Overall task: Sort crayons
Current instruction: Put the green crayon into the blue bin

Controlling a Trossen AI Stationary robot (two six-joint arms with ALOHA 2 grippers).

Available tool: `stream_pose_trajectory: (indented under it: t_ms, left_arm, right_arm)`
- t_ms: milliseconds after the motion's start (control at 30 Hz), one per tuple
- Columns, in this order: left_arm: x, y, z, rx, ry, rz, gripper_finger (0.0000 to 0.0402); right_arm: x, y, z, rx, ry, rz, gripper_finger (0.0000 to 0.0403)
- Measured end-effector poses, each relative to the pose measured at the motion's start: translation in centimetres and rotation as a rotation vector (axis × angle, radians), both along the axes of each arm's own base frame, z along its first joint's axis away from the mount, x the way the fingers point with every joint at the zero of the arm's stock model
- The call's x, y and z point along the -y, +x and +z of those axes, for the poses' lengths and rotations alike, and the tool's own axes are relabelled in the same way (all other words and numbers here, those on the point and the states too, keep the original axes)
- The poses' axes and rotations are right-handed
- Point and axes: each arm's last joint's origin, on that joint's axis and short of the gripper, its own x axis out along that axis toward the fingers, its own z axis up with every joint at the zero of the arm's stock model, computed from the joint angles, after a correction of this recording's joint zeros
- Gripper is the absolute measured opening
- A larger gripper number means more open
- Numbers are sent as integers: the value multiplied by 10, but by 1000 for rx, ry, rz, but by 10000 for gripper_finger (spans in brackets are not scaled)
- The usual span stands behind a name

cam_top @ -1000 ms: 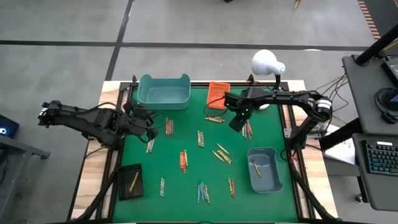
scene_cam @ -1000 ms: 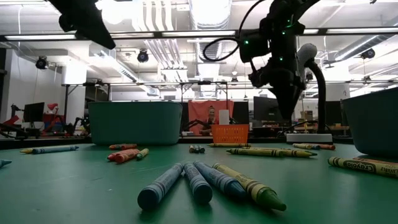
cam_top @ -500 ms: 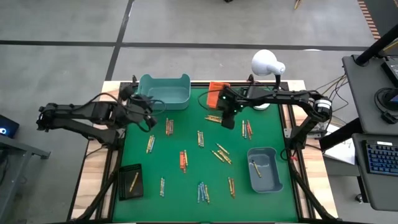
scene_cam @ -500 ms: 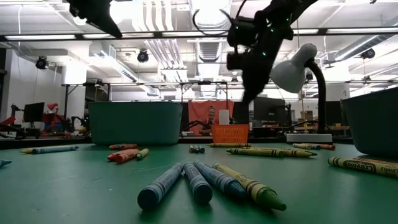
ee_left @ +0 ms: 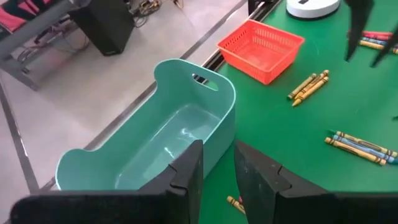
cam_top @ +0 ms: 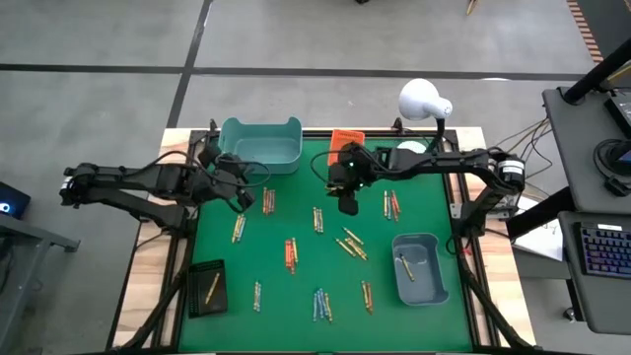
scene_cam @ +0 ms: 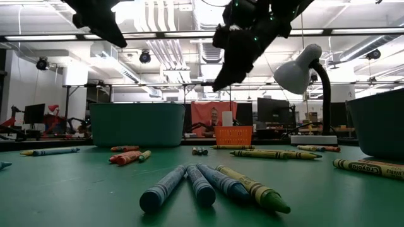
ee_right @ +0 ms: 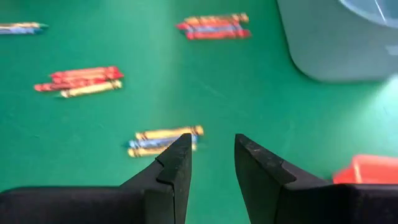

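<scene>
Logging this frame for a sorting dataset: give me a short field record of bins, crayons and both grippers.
teal bin: far edge, no crayon visible inside
orange basket: far edge
grey bin: one crayon inside
black tray: one crayon inside
crayons: small clusters scattered on mat
left gripper: open, empty, beside teal bin
right gripper: open, empty, above mat

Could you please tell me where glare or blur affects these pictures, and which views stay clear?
Low view: bright ceiling lights wash out the top, leaving the arms as dark shapes; the nearest crayons look sharp. Right wrist view: the crayons on the green mat look soft. High view: even light, no strong glare. Left wrist view: the teal bin is clear.
</scene>
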Motion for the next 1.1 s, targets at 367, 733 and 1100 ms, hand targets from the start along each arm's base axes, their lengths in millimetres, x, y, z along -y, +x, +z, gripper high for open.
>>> stream_pose_trajectory:
  t_ms: [367, 733, 1100]
  left_arm:
    - [3, 5, -4, 14, -114, -43, 73]
    - [12, 5, -4, -1, -122, -111, 73]
    - [15, 5, -4, -62, -62, -185, 73]
  right_arm:
    - [-23, 10, 8, 53, 182, -115, 109]
    - [-68, 12, 5, -25, 363, -168, 109]
    - [-102, 9, 2, -67, 334, -276, 109]
